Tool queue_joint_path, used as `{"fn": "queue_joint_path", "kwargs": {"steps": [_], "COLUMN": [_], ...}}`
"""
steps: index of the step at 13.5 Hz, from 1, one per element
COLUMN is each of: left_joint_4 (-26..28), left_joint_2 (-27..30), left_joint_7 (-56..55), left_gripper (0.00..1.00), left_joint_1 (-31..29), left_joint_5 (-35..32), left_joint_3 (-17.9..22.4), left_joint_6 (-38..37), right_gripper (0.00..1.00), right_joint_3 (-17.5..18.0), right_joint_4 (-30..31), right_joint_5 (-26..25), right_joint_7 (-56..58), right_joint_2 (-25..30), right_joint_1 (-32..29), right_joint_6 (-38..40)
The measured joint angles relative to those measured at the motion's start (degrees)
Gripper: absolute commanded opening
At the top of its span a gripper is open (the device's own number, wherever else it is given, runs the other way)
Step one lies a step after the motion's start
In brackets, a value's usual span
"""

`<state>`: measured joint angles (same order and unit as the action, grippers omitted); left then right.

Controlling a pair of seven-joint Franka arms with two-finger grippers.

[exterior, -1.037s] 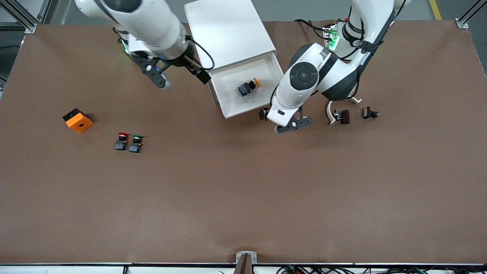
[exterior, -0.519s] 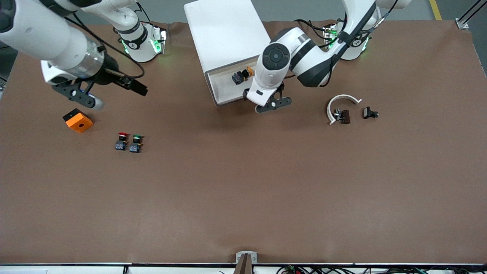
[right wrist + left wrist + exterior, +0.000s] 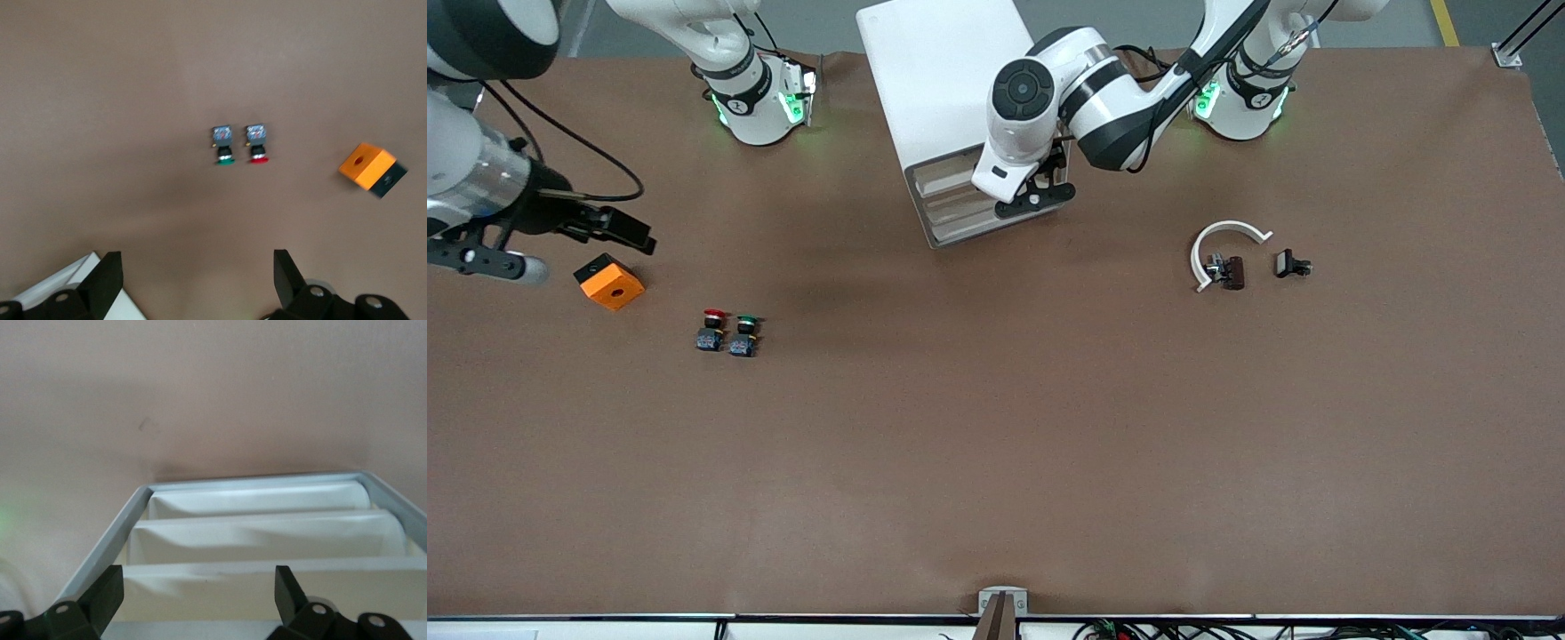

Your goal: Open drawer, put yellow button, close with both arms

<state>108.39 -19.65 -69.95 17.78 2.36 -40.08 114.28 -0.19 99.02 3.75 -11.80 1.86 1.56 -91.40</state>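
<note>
Beige-fronted drawer shut in cabinet

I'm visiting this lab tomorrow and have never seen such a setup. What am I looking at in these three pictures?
Two white robot arms work at a brown table. One picture looks down from a high camera; the other two come from cameras on the arms' wrists. The left hand, open, is at the white cabinet, whose drawer is shut. The right hand, open and empty, hovers near an orange block. A red-capped button and a green-capped button stand side by side. Nothing is held.
</note>
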Motion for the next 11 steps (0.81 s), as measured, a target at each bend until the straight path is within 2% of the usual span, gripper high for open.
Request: {"fn": "queue_joint_path", "kwargs": {"steps": [6, 11], "left_joint_4": [-0.7, -4.6], "left_joint_2": [0.0, -0.1], "left_joint_7": [-0.2, 1.0], "left_gripper": [1.00, 1.00], "left_joint_1": [-1.5, -15.6], "left_joint_5": [-0.1, -10.5], "left_joint_3": [-0.2, 0.6], "left_joint_6": [0.2, 0.3], "right_gripper": [1.00, 1.00], "right_joint_3": [0.1, 0.2], "right_joint_4": [-0.4, -3.8], "right_joint_5": [-2.4, -2.8], "right_joint_7": [5.4, 7.8], "right_joint_2": [0.9, 1.4], "right_joint_1": [-2.9, -3.6], "right_joint_6": [-0.6, 1.1]}}
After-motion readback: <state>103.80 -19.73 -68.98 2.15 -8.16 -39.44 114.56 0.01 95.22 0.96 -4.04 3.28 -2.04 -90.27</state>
